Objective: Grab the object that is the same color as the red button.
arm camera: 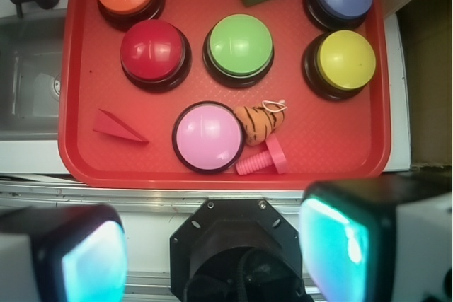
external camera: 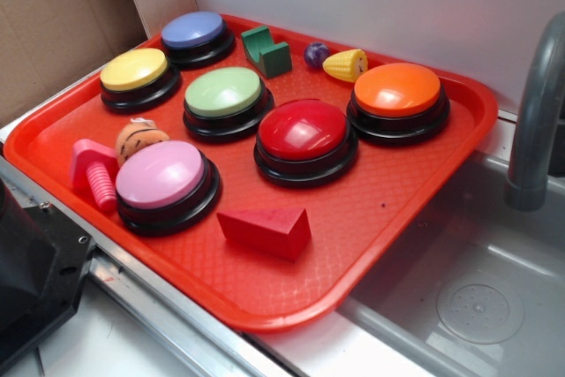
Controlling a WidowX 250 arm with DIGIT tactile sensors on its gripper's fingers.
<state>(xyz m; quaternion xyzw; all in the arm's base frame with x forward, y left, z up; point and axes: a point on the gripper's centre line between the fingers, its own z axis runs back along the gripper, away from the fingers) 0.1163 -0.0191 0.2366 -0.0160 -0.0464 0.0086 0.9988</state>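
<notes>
The red wedge block (external camera: pixel 266 229) lies on the red tray (external camera: pixel 415 192) near its front edge, just in front of the red dome button (external camera: pixel 305 134). In the wrist view the wedge (arm camera: pixel 118 126) is at the tray's lower left, below the red button (arm camera: pixel 153 52). My gripper (arm camera: pixel 212 252) is open and empty, its two pads (arm camera: pixel 92 263) wide apart. It hangs high above the counter, short of the tray's near edge. The arm's black base shows at the left edge of the exterior view.
On the tray stand pink (external camera: pixel 163 181), green (external camera: pixel 224 94), yellow (external camera: pixel 135 72), blue (external camera: pixel 194 33) and orange (external camera: pixel 397 94) buttons. A pink bolt (external camera: pixel 93 172), a toy carrot (external camera: pixel 139 139), a green block (external camera: pixel 267 50), a corn toy (external camera: pixel 346 65) and a purple ball (external camera: pixel 316 54) lie among them. A sink (external camera: pixel 477 289) and a faucet (external camera: pixel 534 121) are right of the tray.
</notes>
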